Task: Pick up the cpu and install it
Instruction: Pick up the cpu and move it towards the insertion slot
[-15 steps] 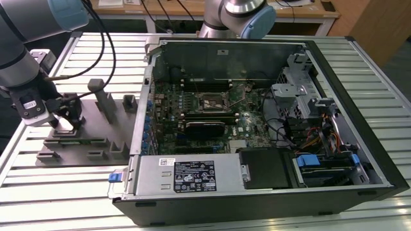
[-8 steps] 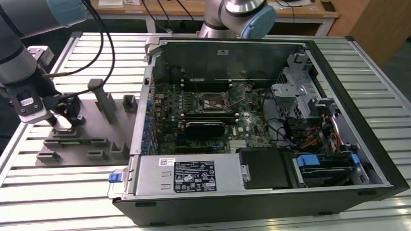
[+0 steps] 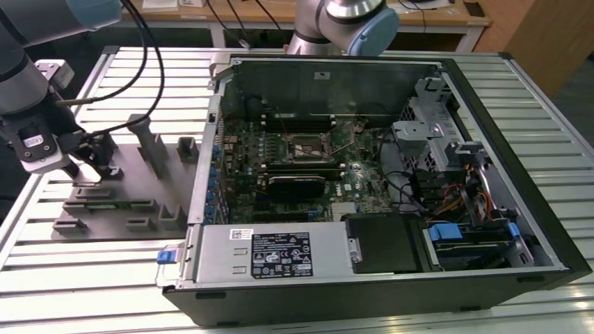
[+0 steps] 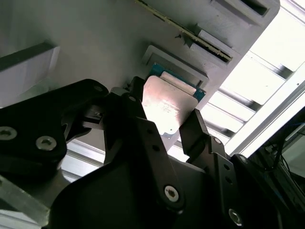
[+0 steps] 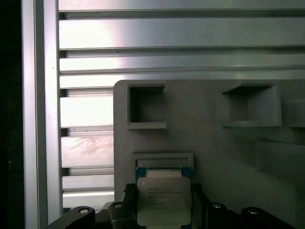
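While the cpu (image 5: pixel 163 202) sits at its pocket in the grey fixture tray (image 5: pixel 209 143) on the bench (image 3: pixel 111 278), my end effector (image 4: pixel 164 106) pinches its two edges. Lifting it and installing it into the motherboard socket (image 3: pixel 307 147) are not yet done.

Exterior view sits high off the table (image 3: pixel 519 90). I get a steep downward look across it at mid range, taking in the open computer case (image 3: pixel 557 236), the grey tray (image 3: pixel 130 163) near the table's edge at the exterior view's left, and the gripper (image 3: pixel 88 167) over that tray. First wrist view faces squarely down, close, on one tray corner (image 5: pixel 205 138) and the table slats (image 5: pixel 181 33) past its edge. Second wrist view is closer still, slanting past the gripper's (image 4: pixel 164 112) black body. Both wrist views share the cpu (image 4: pixel 167 102) (image 5: pixel 163 200), its tray pocket and the slats. All three share the tray.
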Available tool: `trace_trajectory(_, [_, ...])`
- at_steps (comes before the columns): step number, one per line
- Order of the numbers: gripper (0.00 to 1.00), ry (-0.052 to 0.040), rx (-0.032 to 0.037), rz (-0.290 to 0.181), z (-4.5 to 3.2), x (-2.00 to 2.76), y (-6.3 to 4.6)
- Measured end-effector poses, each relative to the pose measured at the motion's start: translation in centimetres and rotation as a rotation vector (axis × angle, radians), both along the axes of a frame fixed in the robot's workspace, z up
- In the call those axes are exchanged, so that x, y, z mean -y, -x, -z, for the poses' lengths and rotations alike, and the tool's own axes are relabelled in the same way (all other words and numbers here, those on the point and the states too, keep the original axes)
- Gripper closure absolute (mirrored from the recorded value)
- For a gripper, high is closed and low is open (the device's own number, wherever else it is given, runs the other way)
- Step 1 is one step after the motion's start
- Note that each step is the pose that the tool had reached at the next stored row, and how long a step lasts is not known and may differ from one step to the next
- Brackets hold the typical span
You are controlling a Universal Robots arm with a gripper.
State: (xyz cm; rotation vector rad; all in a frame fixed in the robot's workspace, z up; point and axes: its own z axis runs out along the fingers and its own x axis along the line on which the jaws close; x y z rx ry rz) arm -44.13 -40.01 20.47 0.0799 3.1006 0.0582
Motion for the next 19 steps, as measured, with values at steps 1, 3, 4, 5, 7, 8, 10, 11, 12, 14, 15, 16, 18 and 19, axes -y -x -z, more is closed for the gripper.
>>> trace_trajectory(1, [0.45,0.0,0.0,0.0,-0.16,0.0,0.0])
trace_trajectory(3, [0.45,0.0,0.0,0.0,-0.47,0.0,0.0])
trace_trajectory(4, [0.45,0.0,0.0001,0.0,-0.65,0.0,0.0])
trace_trajectory(5, [0.45,-0.0001,0.0003,0.0,-0.83,0.0,0.0])
trace_trajectory(7, [0.45,-0.0001,0.0005,0.0,-1.23,0.0,0.0])
trace_trajectory(8, [0.45,0.0,0.0005,0.0,-1.42,0.0,0.0])
trace_trajectory(10, [0.45,0.0,0.0005,0.0,-1.8,0.0,0.0])
trace_trajectory(11, [0.45,0.0,0.0005,0.0,-2.01,0.0,0.0])
trace_trajectory(12, [0.45,-0.0001,0.0006,0.0,-2.21,0.0,0.0])
trace_trajectory(14, [0.45,-0.0001,0.0005,0.0,-2.62,0.0,0.0])
trace_trajectory(15, [0.45,0.0,0.0005,0.0,-2.84,0.0,0.0])
trace_trajectory(16, [0.45,0.0,0.0006,0.0,-3.04,0.0,0.0])
trace_trajectory(18, [0.45,-0.0001,0.0009,0.0,-3.47,0.0,0.0])
trace_trajectory(19, [0.45,-0.0001,0.001,0.0,-3.68,0.0,0.0])
